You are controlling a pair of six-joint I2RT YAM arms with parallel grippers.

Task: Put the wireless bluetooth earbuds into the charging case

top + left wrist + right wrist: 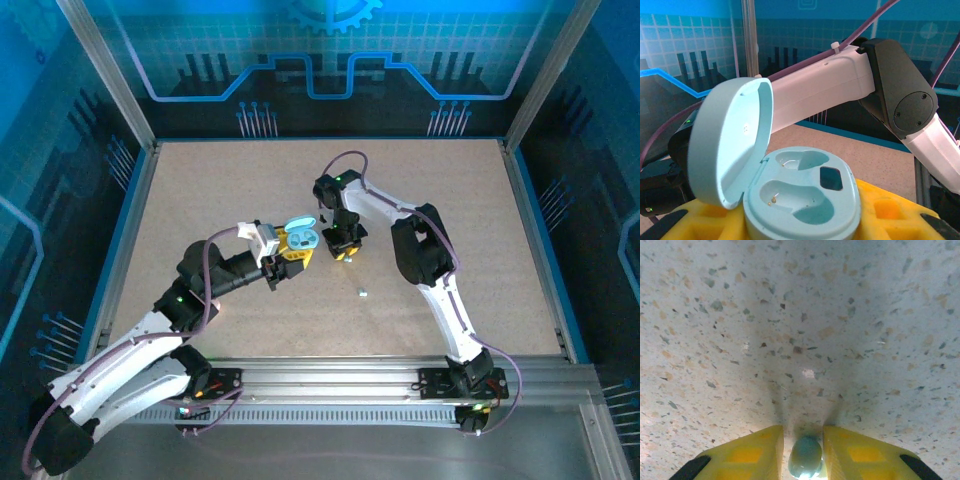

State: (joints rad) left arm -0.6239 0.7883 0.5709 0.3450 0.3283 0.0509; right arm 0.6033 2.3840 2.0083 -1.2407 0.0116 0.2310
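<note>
One pale whitish-blue glossy earbud (806, 457) sits between the two yellow fingertips of the right gripper (803, 436), low over the speckled beige table (450, 220). The fingers flank it closely on both sides. Whether they press on it or merely straddle it cannot be told from the wrist view. A second small pale earbud (362, 294) lies loose on the table, nearer the arm bases and apart from both grippers.

The pale blue oval plastic charging case (800, 200) is held off the table, just to the left of the right gripper, in the left gripper (293, 250). That gripper's yellow fingers are closed against the case's sides. The hinged lid (730, 145) stands open and upright at the back of the base. Two moulded wells face upward, with small gold contacts in the nearer one and a dark rectangular window beside the farther one.

The white and black right arm (840, 85) slants across behind the open case in the left wrist view. From above, the two grippers are close together near the middle of the table, the case lid beside the right wrist. An aluminium frame (330, 375) runs along the near edge, and blue-lit patterned panels (330, 60) enclose the work area.
</note>
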